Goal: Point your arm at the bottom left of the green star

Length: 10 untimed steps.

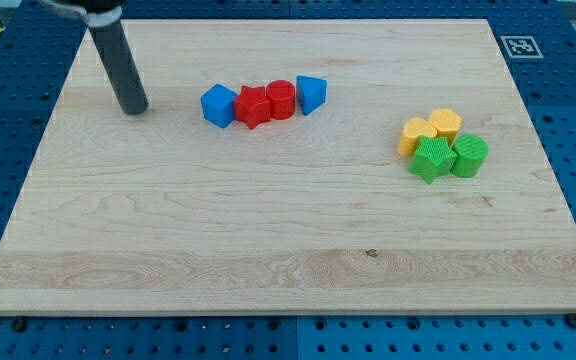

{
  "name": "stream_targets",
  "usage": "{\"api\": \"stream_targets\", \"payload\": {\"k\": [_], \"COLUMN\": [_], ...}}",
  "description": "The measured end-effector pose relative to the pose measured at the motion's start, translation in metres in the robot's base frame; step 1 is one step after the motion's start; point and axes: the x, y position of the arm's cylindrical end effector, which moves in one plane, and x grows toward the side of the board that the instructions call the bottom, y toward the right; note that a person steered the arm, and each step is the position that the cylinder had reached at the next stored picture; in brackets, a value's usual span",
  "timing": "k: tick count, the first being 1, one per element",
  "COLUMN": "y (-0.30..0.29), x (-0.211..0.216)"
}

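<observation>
Nearest me, the bottom half of the wooden surface (218,270) lies bare right across the view, so there is plenty of open room to travel through. Moving up on the view's right sits the cluster I care about: the green star (432,159) at its lower left, touching a green cylinder (470,156) on its right, with a yellow heart-like block (417,133) and a yellow hexagonal block (446,123) just behind them. Further up, near the middle, a row runs blue cube (218,105), red star (253,106), red cylinder (281,99) and blue triangular block (310,94), each touching the next. Farthest away, at the view's top left, my tip (134,109) rests on the board, well apart from the green star and just left of the blue cube. This arm carries no hand, only the rod, so there is nothing to be spread or pressed together.

To do this well, I judge I should sweep down and to the right, passing below the red and blue row so I do not clip the blue cube, then come at the star from the open wood on its lower left. I would stop just short of it, since contact would shove it into its neighbours. The right edge of the board is near the green cylinder, but my approach side has no edge close by
</observation>
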Motion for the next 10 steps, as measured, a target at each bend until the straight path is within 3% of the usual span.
{"api": "stream_targets", "payload": {"k": [2, 4, 5, 10], "y": [0.099, 0.232, 0.265, 0.292], "x": [0.065, 0.091, 0.119, 0.12]}}
